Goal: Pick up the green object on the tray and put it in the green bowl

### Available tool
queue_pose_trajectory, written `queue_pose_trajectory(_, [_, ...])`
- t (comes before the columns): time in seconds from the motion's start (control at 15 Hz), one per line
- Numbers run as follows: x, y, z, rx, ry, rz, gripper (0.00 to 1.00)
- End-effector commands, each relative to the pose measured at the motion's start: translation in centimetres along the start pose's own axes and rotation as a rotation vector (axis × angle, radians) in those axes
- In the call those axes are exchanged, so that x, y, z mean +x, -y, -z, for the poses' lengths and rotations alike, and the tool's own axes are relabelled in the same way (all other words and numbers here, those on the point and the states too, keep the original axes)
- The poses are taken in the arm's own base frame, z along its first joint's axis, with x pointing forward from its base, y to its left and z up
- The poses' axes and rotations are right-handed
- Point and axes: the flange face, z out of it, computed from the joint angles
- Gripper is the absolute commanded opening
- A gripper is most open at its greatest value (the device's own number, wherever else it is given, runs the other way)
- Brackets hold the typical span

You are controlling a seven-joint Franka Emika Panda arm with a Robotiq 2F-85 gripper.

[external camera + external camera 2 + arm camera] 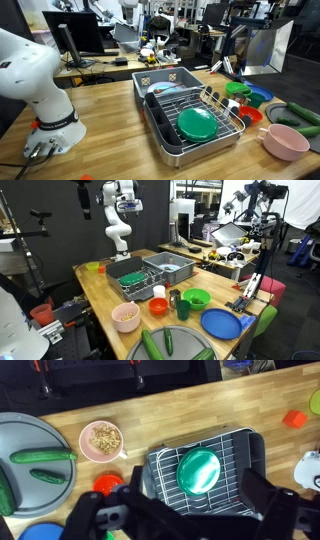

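Observation:
The green object (198, 470) is a round glossy disc lying flat on the wire rack of the grey tray (252, 452). It shows in both exterior views (197, 123) (133, 278), as does the tray (160, 125) (150, 287). The green bowl (196, 299) stands by the blue plate, past the tray's end, and also shows in an exterior view (237, 89). I cannot make it out in the wrist view. My gripper (178, 506) is open and empty, high above the tray, with the disc between its dark fingers.
A pink bowl (101, 440) (126, 316), a red bowl (108, 483) (158, 306), a blue plate (222, 323) and a grey plate with cucumbers (40, 457) lie beyond the tray. A second grey bin (165, 78) adjoins it. The white arm (118, 225) stands at the table's end.

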Motion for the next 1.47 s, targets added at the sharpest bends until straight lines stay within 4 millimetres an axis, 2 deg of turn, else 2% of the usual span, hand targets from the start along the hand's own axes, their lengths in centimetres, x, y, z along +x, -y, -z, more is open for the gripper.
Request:
queue_pose_trajectory(0.0, [0.0,0.0,0.1,0.0,0.001,0.0,1.0])
queue_pose_trajectory(0.13, [0.7,-0.8,-0.4,0.014,0.008,-0.036,1.0])
queue_pose_trajectory(0.33, [2.3,-3.4,-1.9,0.033,-0.011,-0.195,1.0])
queue_pose_trajectory(0.6, [5.3,-8.0,-5.0,0.082,-0.064,-0.421,1.0])
queue_pose_trajectory(0.8, [6.8,-11.3,-7.7,0.099,-0.076,-0.591,1.0])
queue_pose_trajectory(0.87, [6.4,-10.5,-6.8,0.071,-0.06,-0.502,1.0])
queue_pose_trajectory(0.93, [6.6,-11.0,-7.4,0.069,-0.053,-0.517,1.0])
queue_pose_trajectory(1.4, [6.5,-10.4,-6.8,0.069,-0.068,-0.502,1.0])
